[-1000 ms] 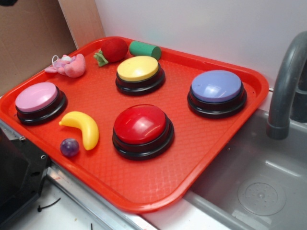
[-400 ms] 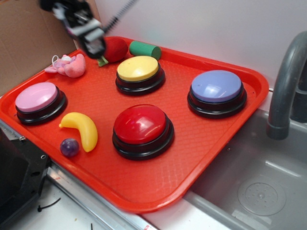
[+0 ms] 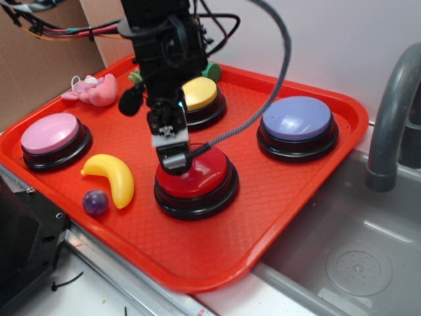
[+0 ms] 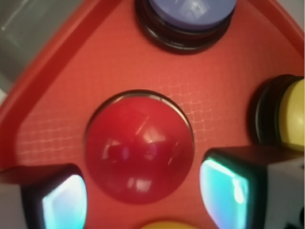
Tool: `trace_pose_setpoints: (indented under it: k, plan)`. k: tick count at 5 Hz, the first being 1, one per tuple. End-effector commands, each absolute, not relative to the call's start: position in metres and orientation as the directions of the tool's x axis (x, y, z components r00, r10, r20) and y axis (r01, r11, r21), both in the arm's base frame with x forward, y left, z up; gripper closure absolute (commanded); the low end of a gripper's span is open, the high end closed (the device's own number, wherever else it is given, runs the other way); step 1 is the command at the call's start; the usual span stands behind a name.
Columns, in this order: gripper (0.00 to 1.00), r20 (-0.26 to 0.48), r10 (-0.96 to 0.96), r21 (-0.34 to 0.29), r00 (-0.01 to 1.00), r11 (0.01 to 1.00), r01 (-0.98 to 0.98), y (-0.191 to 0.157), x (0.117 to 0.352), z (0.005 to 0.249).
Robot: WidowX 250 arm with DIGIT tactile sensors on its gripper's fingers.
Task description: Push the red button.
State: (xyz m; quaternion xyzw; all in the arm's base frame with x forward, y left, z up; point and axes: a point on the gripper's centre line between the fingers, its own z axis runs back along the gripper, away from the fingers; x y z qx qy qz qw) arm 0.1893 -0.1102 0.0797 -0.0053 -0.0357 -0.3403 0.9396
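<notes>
The red button (image 3: 205,175), a glossy red dome on a black base, sits at the front middle of the red tray (image 3: 296,191). My gripper (image 3: 172,158) hangs straight down over the button's left side, close above its dome; I cannot tell whether it touches. In the wrist view the red button (image 4: 139,152) lies between my two fingers (image 4: 64,200), which stand wide apart, so the gripper (image 4: 143,188) is open and empty.
On the tray are a yellow button (image 3: 200,92), a blue-violet button (image 3: 296,118), a pink button (image 3: 49,131), a banana (image 3: 115,178), a purple ball (image 3: 95,202) and a pink plush (image 3: 95,90). A sink (image 3: 355,263) and faucet (image 3: 391,112) are to the right.
The arm came in from the back left, crossed the tray and came down over the red button. It now hides the strawberry and part of the yellow button.
</notes>
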Motion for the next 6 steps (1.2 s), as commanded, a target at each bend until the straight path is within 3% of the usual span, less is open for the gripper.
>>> trace_pose_setpoints:
  k: [1,2,3,4,5,6]
  plan:
    - [0.00,0.045,-0.673,0.004,0.738,0.739,0.674,-0.127,0.193,0.051]
    - [0.00,0.030,-0.681,0.001,0.731,0.732,0.682,-0.131,0.194,0.041]
    - [0.00,0.019,-0.676,0.013,0.737,0.737,0.676,-0.132,0.196,0.052]
    - [0.00,-0.060,-0.669,0.022,0.741,0.741,0.671,-0.131,0.203,0.075]
    - [0.00,-0.056,-0.646,0.024,0.761,0.761,0.648,-0.131,0.209,0.103]
    - [0.00,-0.111,-0.618,0.072,0.778,0.776,0.627,-0.131,0.207,0.118]
